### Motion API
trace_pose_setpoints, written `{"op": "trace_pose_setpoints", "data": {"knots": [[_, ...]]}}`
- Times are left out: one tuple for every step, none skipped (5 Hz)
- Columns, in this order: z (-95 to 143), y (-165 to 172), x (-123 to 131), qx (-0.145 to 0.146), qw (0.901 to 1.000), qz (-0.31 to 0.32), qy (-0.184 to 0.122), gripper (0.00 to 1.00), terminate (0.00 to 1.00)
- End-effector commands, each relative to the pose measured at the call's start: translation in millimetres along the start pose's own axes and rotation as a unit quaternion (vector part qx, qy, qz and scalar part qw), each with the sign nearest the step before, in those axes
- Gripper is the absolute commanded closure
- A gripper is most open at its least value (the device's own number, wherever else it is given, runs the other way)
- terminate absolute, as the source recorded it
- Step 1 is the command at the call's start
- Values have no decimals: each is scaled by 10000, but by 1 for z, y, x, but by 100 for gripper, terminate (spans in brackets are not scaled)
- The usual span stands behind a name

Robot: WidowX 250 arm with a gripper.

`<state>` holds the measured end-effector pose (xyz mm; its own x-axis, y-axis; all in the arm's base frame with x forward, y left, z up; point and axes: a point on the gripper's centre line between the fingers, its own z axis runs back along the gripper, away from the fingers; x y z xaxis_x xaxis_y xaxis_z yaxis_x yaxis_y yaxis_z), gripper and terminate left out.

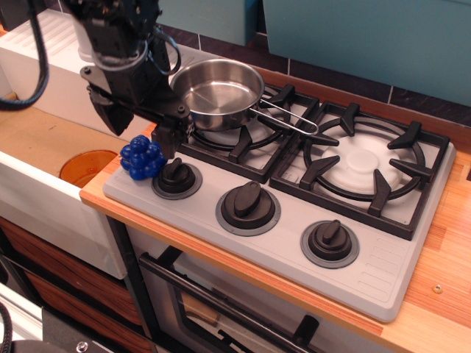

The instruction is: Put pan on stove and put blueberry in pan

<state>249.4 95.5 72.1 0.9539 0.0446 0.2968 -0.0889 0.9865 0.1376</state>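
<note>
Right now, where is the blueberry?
The blueberry sits at the stove's front-left corner, beside the leftmost knob, just under the open gripper.

- I can read no text, label, brand, number or sign anywhere here
- The stove [383, 272] and its knobs [249, 205] show me no markings that I can make out

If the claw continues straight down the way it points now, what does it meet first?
Most likely the blueberry: the open claw hangs just above it, fingers pointing down. Depth is unclear, so one finger might meet the stove edge instead.
</note>
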Motion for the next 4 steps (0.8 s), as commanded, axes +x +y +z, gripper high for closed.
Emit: {"op": "trace_pose_setpoints", "data": {"knots": [[-18,12,-4,-71,9995,-17,-293,0,0],[-31,22,-5,-81,9991,-23,-410,0,0],[-42,28,-5,-124,9988,-28,-471,0,0],[-52,29,-2,-229,9985,-36,-494,0,0]]}}
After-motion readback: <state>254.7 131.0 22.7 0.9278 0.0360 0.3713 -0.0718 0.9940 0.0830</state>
